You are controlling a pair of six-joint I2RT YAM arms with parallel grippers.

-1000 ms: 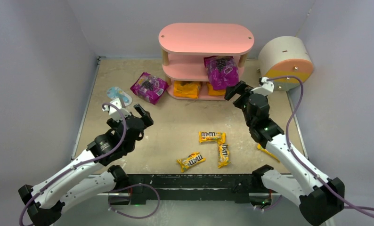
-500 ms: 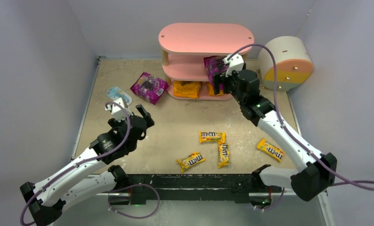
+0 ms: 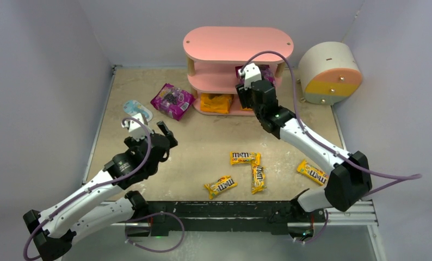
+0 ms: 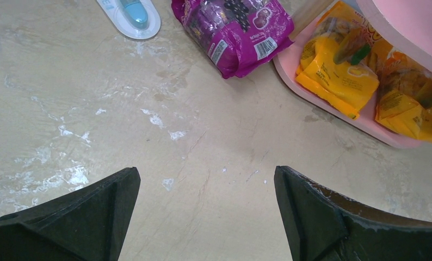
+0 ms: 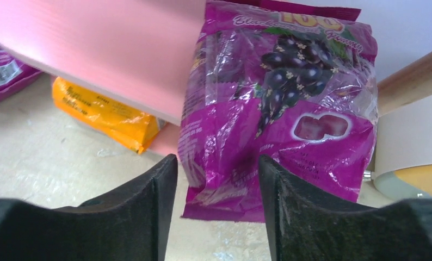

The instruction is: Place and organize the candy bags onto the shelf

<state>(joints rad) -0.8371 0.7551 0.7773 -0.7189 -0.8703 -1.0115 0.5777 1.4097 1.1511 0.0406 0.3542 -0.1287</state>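
The pink shelf (image 3: 238,43) stands at the back. One magenta-purple bag (image 5: 282,103) lies on its middle tier, overhanging the edge; in the top view (image 3: 266,72) it is mostly hidden by my right gripper (image 3: 245,93). That gripper (image 5: 218,160) is open, its jaws either side of the bag's lower edge. Two orange bags (image 4: 339,68) (image 4: 415,103) lie on the bottom tier. The second purple bag (image 3: 172,100) lies on the table left of the shelf. Several yellow M&M's packets (image 3: 244,158) (image 3: 220,186) (image 3: 258,178) (image 3: 312,172) lie near the front. My left gripper (image 3: 167,136) is open and empty over bare table (image 4: 205,171).
A pale blue-white flat packet (image 3: 137,110) lies at the left, beside the floor purple bag. The round cream drawer unit (image 3: 329,73) stands right of the shelf. Grey walls enclose the table on three sides.
My right arm has swung left and forward, from the shelf's right end to the purple bag on the middle tier, uncovering the rightmost yellow packet. My left arm has barely moved.
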